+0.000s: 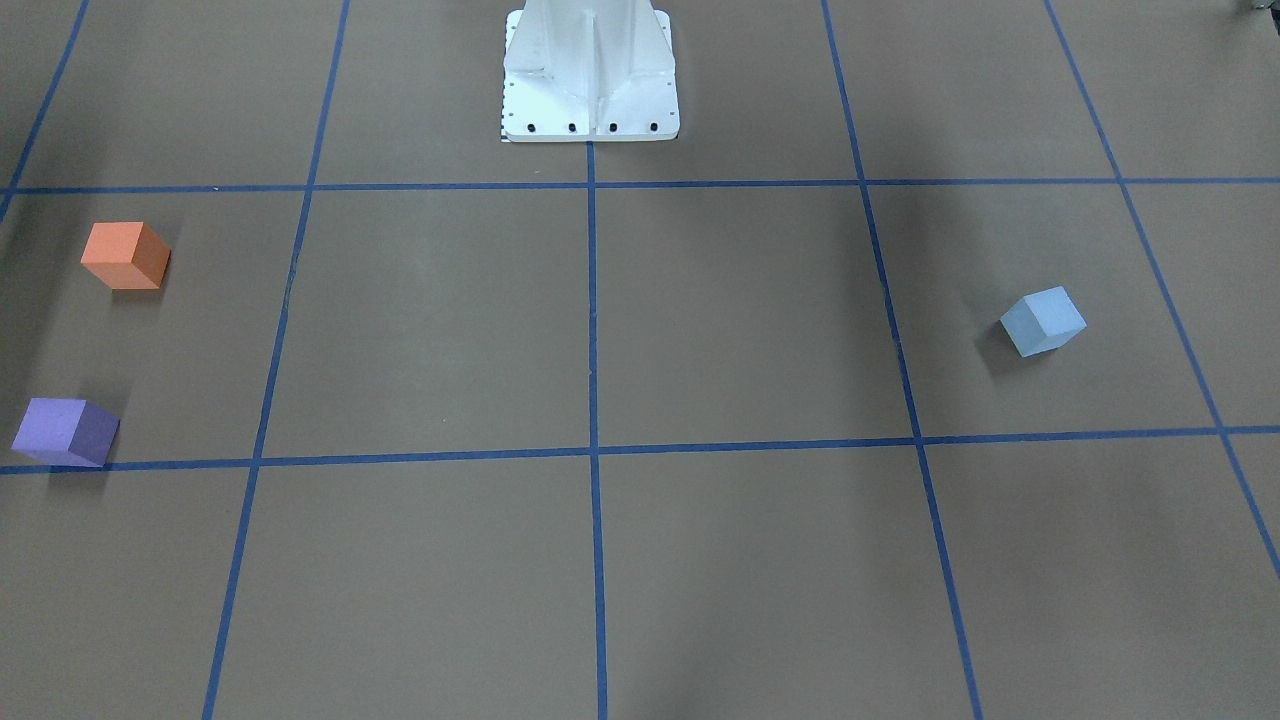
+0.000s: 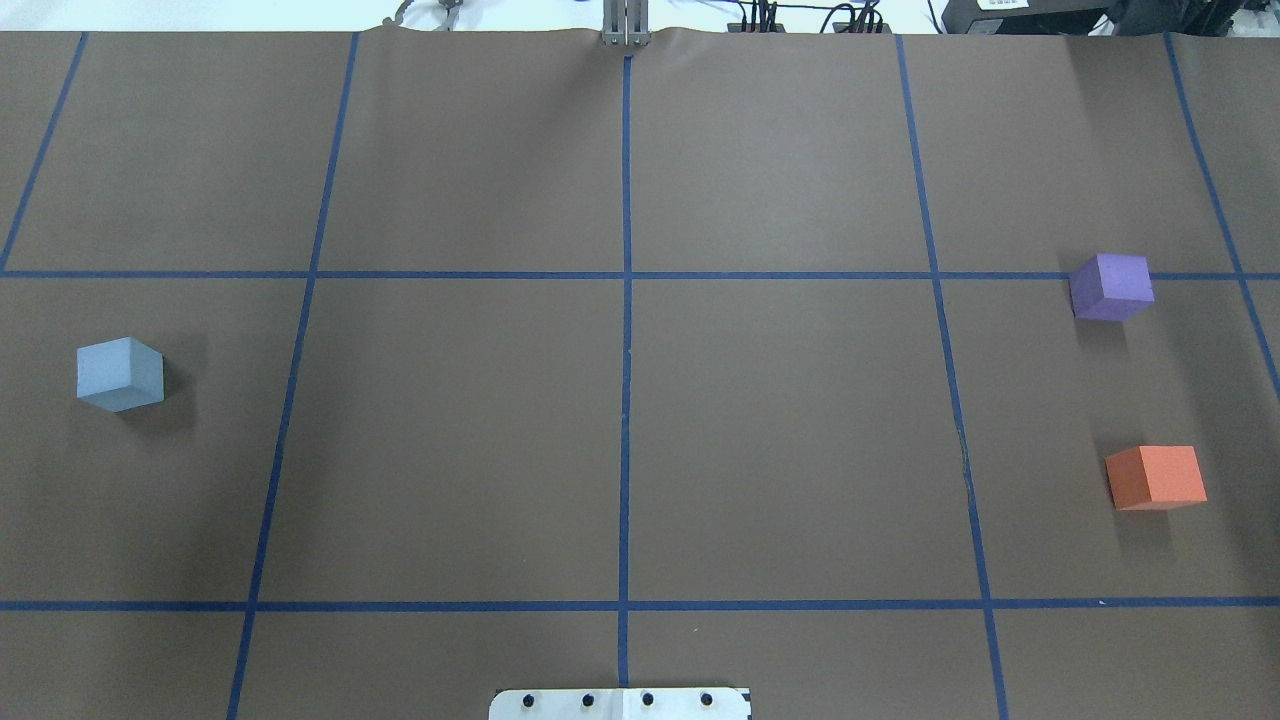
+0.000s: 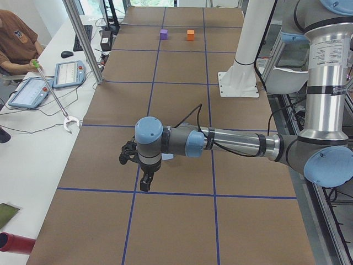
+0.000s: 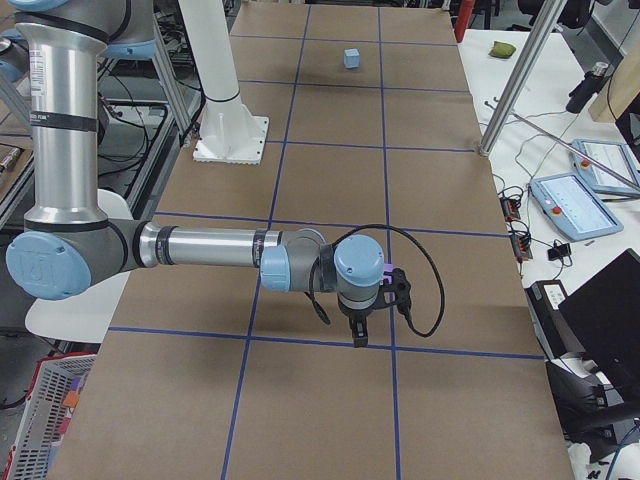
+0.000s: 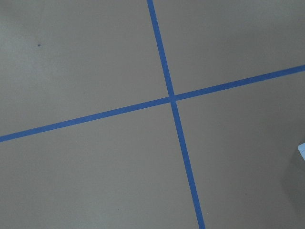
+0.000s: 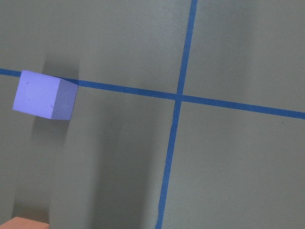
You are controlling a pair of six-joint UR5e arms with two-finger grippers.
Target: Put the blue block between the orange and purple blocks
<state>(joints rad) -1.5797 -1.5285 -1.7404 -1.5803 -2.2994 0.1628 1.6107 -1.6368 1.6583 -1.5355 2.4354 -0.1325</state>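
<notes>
The blue block (image 2: 120,374) sits on the worktop (image 2: 780,440) at about 9 o'clock in the overhead view, taking 12 o'clock as straight away from the robot. It is turned a little against the tape lines (image 2: 627,400) and nothing touches it. The purple block (image 2: 1110,287) lies at about 2 o'clock, partly over a tape line, and the orange block (image 2: 1156,478) at about 4 o'clock, with bare brown paper between the two. The blue block is well apart from both, at the opposite end of the worktop.

By my reading the task is at its very start: no pick-up is made, and reaching, lifting, carrying across and setting down in the gap are all left to do.

The left arm (image 3: 237,144) stretches low and nearly level over the worktop, its wrist bent so the left claw (image 3: 144,185) points straight down above the surface at the blue block's end. The right arm (image 4: 210,247) mirrors it at the other end, the right claw (image 4: 360,336) pointing down near the purple block. Both claws show only in the side views, so I cannot tell whether either is released or clenched. All three blocks lie on the worktop, so neither grips one of them
</notes>
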